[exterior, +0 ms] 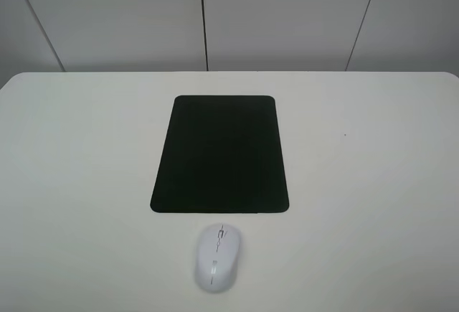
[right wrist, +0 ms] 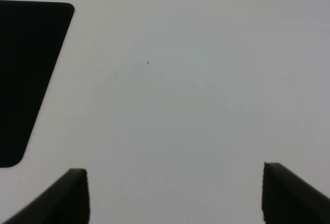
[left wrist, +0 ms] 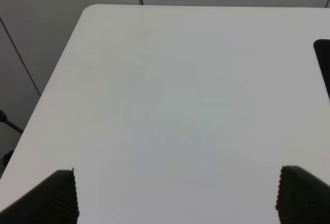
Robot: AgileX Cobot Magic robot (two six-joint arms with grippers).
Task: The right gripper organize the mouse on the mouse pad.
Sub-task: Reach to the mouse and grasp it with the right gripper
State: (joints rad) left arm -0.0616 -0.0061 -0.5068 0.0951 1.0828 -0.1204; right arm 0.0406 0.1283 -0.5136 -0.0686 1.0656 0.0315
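The white mouse (exterior: 216, 257) lies on the white table (exterior: 373, 183), just in front of the near edge of the black mouse pad (exterior: 221, 154), not touching it. The pad lies flat in the middle of the table. Neither arm shows in the exterior high view. In the right wrist view my right gripper (right wrist: 175, 193) is open and empty over bare table, with the pad (right wrist: 26, 74) off to one side. In the left wrist view my left gripper (left wrist: 175, 195) is open and empty over bare table, with a sliver of the pad (left wrist: 325, 62) at the frame edge. The mouse is out of both wrist views.
Grey wall panels (exterior: 287, 18) stand behind the table's far edge. A table corner (left wrist: 90, 10) and the floor beyond it show in the left wrist view.
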